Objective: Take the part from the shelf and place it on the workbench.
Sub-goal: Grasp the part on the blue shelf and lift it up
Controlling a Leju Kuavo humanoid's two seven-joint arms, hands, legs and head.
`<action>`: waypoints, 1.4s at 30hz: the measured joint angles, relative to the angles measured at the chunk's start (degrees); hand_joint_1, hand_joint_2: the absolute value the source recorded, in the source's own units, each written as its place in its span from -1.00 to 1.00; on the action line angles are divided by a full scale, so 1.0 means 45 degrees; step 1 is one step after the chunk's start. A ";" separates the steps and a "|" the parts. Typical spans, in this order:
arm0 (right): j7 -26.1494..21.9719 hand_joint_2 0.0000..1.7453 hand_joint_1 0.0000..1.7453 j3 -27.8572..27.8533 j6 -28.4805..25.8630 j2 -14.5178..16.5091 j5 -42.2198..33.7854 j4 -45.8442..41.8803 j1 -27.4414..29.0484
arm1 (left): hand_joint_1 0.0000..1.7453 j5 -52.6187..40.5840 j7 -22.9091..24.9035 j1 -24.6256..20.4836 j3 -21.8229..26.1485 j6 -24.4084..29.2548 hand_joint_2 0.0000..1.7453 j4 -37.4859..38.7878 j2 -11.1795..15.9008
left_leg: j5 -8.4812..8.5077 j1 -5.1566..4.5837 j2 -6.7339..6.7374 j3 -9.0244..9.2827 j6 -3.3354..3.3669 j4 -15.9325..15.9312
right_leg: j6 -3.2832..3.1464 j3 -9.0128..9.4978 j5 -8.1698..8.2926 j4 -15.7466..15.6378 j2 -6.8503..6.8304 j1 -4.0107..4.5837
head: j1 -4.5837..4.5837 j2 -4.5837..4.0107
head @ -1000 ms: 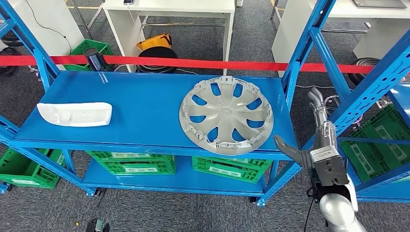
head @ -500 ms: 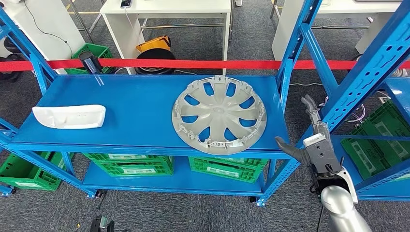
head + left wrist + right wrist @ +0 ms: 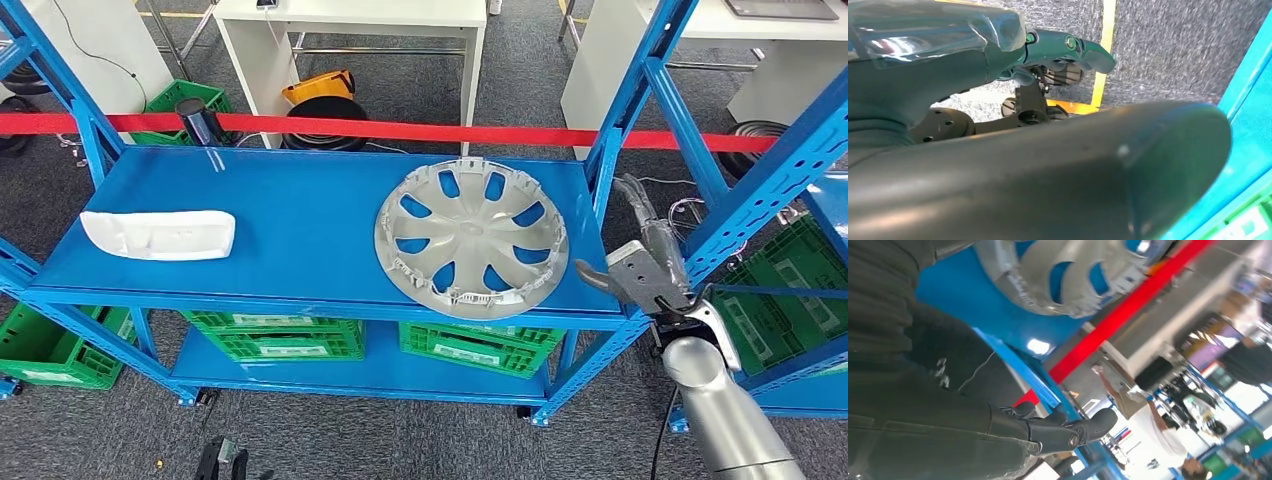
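A silver hubcap (image 3: 471, 239) is lying flat, ribbed inner side up, on the right part of the blue shelf (image 3: 300, 215), its near edge close to the shelf's front lip. The right hand (image 3: 642, 262) is hovering just beyond the shelf's right end, beside the blue upright post (image 3: 622, 118), with its thumb pointing left toward the hubcap and its fingers (image 3: 636, 203) stretched away and apart, holding nothing and not touching the part. In the right wrist view the hubcap (image 3: 1068, 275) is showing past the dark fingers (image 3: 1068, 432). The left hand (image 3: 1058, 47) is appearing dimly in its wrist view near the floor; whether it is spread or curled I cannot tell. A white moulded plastic part (image 3: 158, 235) is sitting at the shelf's left end, well apart from the hubcap. Green crates (image 3: 280, 340) are resting on the lower level, and a red barrier tape (image 3: 420, 131) is running along behind the shelf
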 joint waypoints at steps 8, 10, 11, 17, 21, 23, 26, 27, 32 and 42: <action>-0.0419 1.00 -1.00 0.1602 -0.0508 -0.0214 0.2002 0.2265 -0.1889 | -1.00 0.0306 -0.0023 -0.0324 -0.0741 0.0194 -1.00 -0.0016 0.0033 | -0.0199 -0.0076 -0.0065 -0.0187 -0.0345 0.0377 | -0.0064 0.1754 0.1459 -0.3698 -0.0070 0.0034 | -0.0010 0.0000; -0.0480 1.00 -1.00 0.2004 -0.0693 -0.0197 0.2489 0.2673 -0.2245 | -1.00 0.0386 -0.0069 -0.0358 -0.0885 0.0245 -1.00 -0.0027 0.0049 | -0.0547 -0.0030 -0.0082 -0.0445 -0.0492 0.0877 | -0.0220 0.1784 0.1487 -0.3739 -0.0096 -0.0044 | -0.0021 0.0000; -0.0504 1.00 -1.00 0.2204 -0.0798 -0.0185 0.2739 0.2873 -0.2427 | -1.00 0.0441 -0.0103 -0.0373 -0.0947 0.0257 -1.00 -0.0032 0.0065 | -0.0895 0.0010 -0.0085 -0.0741 -0.0577 0.1487 | -0.0286 0.1791 0.1496 -0.3750 -0.0109 -0.0081 | -0.0025 0.0000; -0.0625 1.00 -1.00 0.3308 -0.1125 -0.0107 0.3840 0.4043 -0.3179 | -1.00 0.0808 -0.0325 -0.0388 -0.1253 0.0353 -1.00 -0.0036 0.0148 | -0.1130 0.0296 -0.0045 -0.1617 -0.0829 0.3217 | -0.0355 0.1793 0.1494 -0.3737 -0.0085 -0.0120 | -0.0029 0.0000; -0.0800 1.00 -1.00 0.3916 -0.1111 0.0026 0.4047 0.4584 -0.3794 | -1.00 0.1027 -0.0393 -0.0458 -0.1411 0.0378 -1.00 -0.0046 0.0177 | -0.0163 0.0266 -0.0029 -0.0316 -0.0716 0.0510 | -0.0150 0.1740 0.1512 -0.3729 0.0027 -0.0059 | -0.0027 0.0000; -0.0889 1.00 -1.00 0.4168 -0.1103 0.0112 0.4059 0.4758 -0.3976 | -1.00 0.1088 -0.0416 -0.0466 -0.1486 0.0368 -1.00 -0.0053 0.0177 | -0.0171 0.0223 -0.0024 -0.0275 -0.0554 0.0415 | 0.0034 0.1697 0.1567 -0.3787 0.0040 -0.0055 | -0.0024 0.0000; -0.1012 1.00 -1.00 0.4476 -0.1100 0.0304 0.4027 0.4949 -0.4229 | -1.00 0.1134 -0.0441 -0.0489 -0.1612 0.0299 -1.00 -0.0080 0.0169 | -0.0011 0.0239 -0.0024 -0.0208 -0.0241 0.0206 | 0.0050 0.1225 0.1130 -0.2937 0.0006 -0.0086 | -0.0005 0.0000; -0.1035 1.00 -1.00 0.4588 -0.1090 0.0397 0.4008 0.5028 -0.4335 | -1.00 0.1166 -0.0443 -0.0501 -0.1654 0.0267 -1.00 -0.0085 0.0171 | 0.0009 0.0224 -0.0023 -0.0208 -0.0182 0.0182 | -0.0025 0.0820 0.0787 -0.2108 -0.0003 -0.0088 | 0.0000 0.0000; -0.1078 1.00 -1.00 0.5252 -0.0978 0.1139 0.3909 0.5402 -0.4574 | -1.00 0.1287 -0.0436 -0.0532 -0.1916 0.0219 -1.00 -0.0108 0.0183 | 0.0000 0.0137 -0.0036 -0.0203 -0.0141 0.0206 | 0.0115 -0.0019 0.0437 -0.0447 -0.0010 -0.0076 | -0.0005 0.0000; -0.1073 1.00 -1.00 0.6088 -0.0805 0.2371 0.3675 0.5538 -0.4984 | -1.00 0.1380 -0.0495 -0.0658 -0.2309 0.0215 -1.00 -0.0278 0.0205 | -0.0855 0.0178 -0.0058 -0.0896 -0.0729 0.1599 | -0.0293 0.1668 0.1581 -0.3739 0.0013 -0.0101 | -0.0036 0.0000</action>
